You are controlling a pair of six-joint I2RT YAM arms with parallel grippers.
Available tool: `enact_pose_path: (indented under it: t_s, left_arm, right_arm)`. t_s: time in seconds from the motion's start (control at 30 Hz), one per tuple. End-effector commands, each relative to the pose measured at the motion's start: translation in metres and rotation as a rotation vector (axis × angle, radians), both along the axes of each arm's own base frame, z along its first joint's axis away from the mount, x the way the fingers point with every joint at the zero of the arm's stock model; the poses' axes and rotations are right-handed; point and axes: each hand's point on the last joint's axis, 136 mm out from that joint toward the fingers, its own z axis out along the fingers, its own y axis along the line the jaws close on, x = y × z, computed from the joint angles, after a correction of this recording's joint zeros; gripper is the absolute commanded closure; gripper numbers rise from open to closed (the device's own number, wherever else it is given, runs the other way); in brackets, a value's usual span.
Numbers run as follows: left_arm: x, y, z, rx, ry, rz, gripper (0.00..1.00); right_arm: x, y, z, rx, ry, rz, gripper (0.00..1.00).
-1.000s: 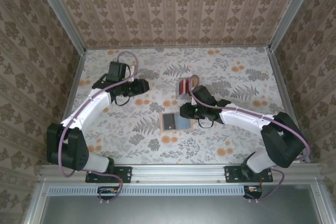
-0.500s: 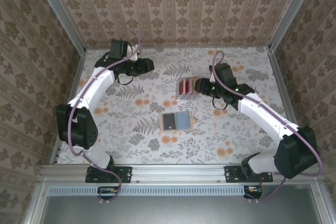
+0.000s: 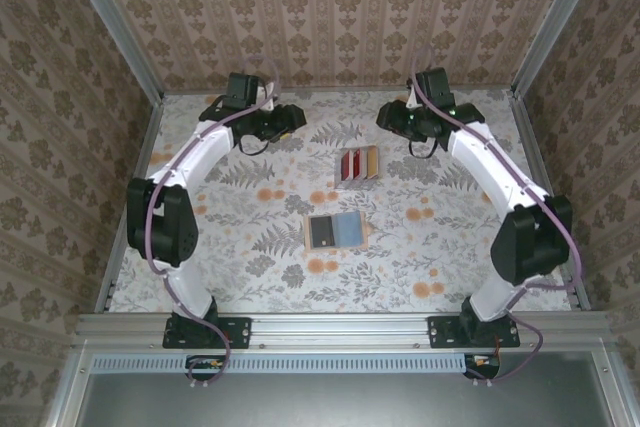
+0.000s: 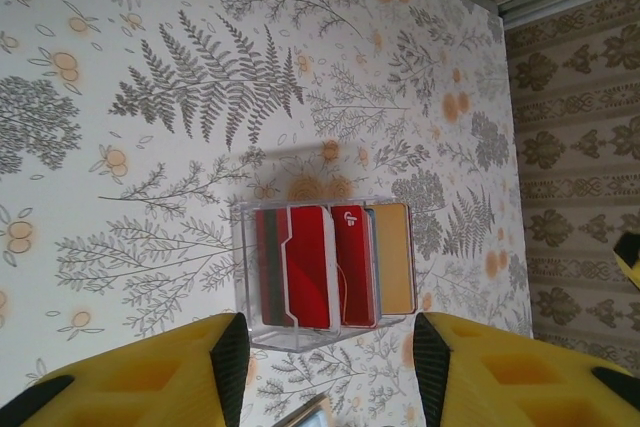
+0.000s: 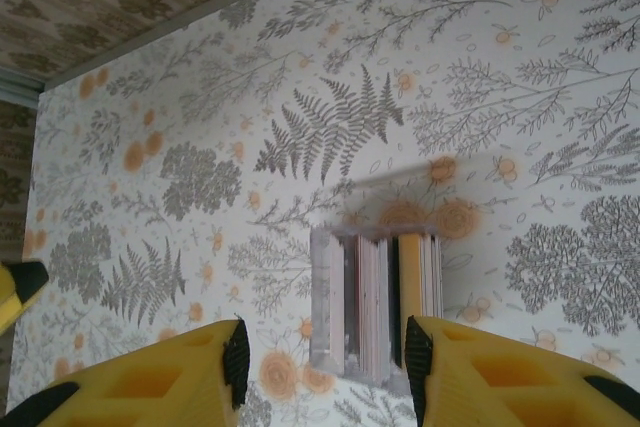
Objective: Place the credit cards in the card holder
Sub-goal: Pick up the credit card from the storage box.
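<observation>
The card holder point(image 3: 335, 231) lies open and flat mid-table, pinkish-tan with grey-blue pockets and a dark card on its left half. Its corner point(image 4: 305, 415) peeks in at the bottom of the left wrist view. The credit cards point(image 3: 357, 163) stand upright in a clear rack behind it: dark red, red and tan-gold faces point(image 4: 330, 267), seen edge-on point(image 5: 385, 297) from the right wrist. My left gripper point(image 3: 296, 117) hangs open and empty at the back left point(image 4: 330, 347). Across from it, my right gripper point(image 3: 384, 119) is open and empty at the back right point(image 5: 325, 357).
The clear plastic rack point(image 4: 245, 277) holds the cards between the two grippers. Patterned walls close in the table, with the back wall point(image 3: 330, 17) just behind both wrists. The floral tabletop point(image 3: 250, 247) lies bare to the left and right of the wallet.
Both arms have swung away from the table's middle to the back. The right gripper left the wallet and passed the rack; the left moved further back and inward.
</observation>
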Motion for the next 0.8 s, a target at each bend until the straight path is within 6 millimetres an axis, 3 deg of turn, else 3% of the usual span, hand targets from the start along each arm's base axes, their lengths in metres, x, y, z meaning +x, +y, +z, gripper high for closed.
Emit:
enact_pose_path:
  t_s: [0.0,0.23,0.33,0.53,0.77]
  left_arm:
    - [0.004,-0.011,0.014,-0.029,-0.026,-0.025,0.5]
    - [-0.003,-0.01,-0.016,0.038,0.029,-0.069,0.49]
    - [-0.009,-0.013,-0.027,0.065,0.056,-0.104,0.49]
    - [-0.017,-0.025,-0.042,0.109,0.1,-0.177,0.48]
    - [-0.019,-0.028,-0.051,0.111,0.129,-0.197,0.48]
  right_arm:
    - [0.001,0.003,-0.018,0.014,0.121,0.051,0.51]
    - [-0.005,0.018,-0.073,0.005,0.202,0.059,0.52]
    - [-0.01,0.016,-0.091,-0.041,0.233,0.064,0.52]
    - [-0.017,0.01,-0.105,-0.137,0.264,0.071,0.52]
    - [-0.017,0.028,-0.115,-0.135,0.281,0.12,0.52]
